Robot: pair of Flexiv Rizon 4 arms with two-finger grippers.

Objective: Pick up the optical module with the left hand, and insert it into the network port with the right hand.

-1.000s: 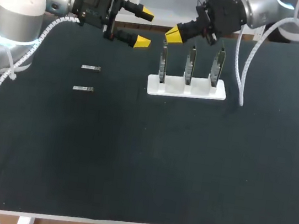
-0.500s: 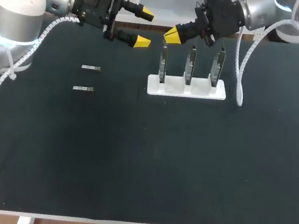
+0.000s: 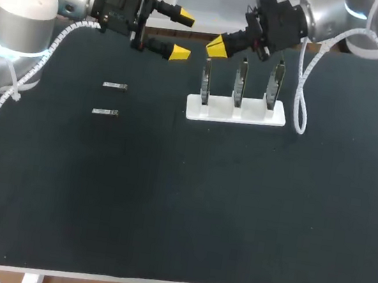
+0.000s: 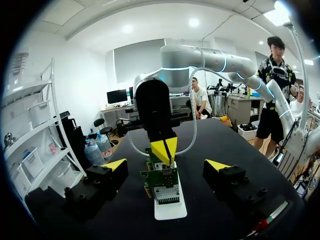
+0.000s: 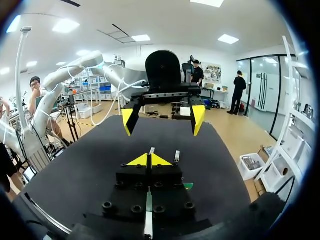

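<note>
On the left of the bench (image 3: 42,184) lie two small silver optical modules, flat and well apart from everything else: the far module (image 3: 114,86) and, just to its near side, the near module (image 3: 105,111). Neither is held. Expect either one to be light, stiff and smooth-skinned, a thin metal sliver that can skate or tip if you press it from one side only. Because it sits so low, bring the fingers right down to the bench surface. Take it across its two long narrow sides, about the middle or slightly toward one end, so a length stays free for the other hand to take over. I judge the plug end the delicate part, so keep off it. To the right and farther back, your left hand (image 3: 182,36) hangs above the bench with its fingers apart and nothing between them. Next comes your right hand (image 3: 216,45), fingertips together and gripping nothing, just above and to the far left of the white stand (image 3: 235,113). Its three upright boards (image 3: 240,75) presumably carry the ports, and they look thin and easy to knock.
</note>
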